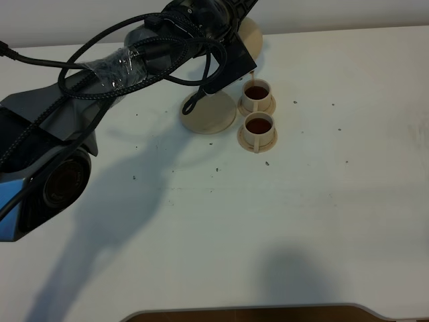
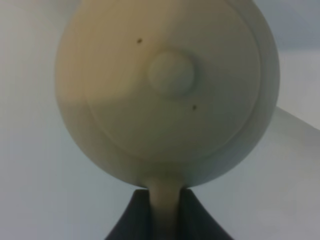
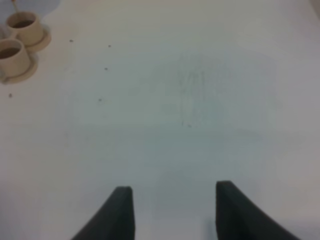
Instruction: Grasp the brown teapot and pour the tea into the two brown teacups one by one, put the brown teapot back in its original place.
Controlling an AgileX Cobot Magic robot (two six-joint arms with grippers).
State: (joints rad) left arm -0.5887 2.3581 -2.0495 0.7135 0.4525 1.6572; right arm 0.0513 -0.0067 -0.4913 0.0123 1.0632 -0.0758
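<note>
The right hand [image 3: 172, 212] hangs over bare bench [image 1: 281, 221] with its fingers [image 3: 122, 210] apart, holding nothing, well apart from the cups.

Farther back, 2 cups [image 1: 258, 125] stand on small saucers, touching or nearly so, both holding dark tea. Just beside them on the left lies the wide saucer [image 1: 213, 115], uncovered.

Above the far cup [image 1: 256, 92] the left arm [image 1: 100, 87] reaches across, and a thin stream of tea falls into that cup. The left hand [image 2: 165, 215] is clamped on the handle of the teapot [image 2: 167, 90], which is tipped, its knobbed lid facing the wrist camera. In the high view the arm hides most of the teapot.
</note>
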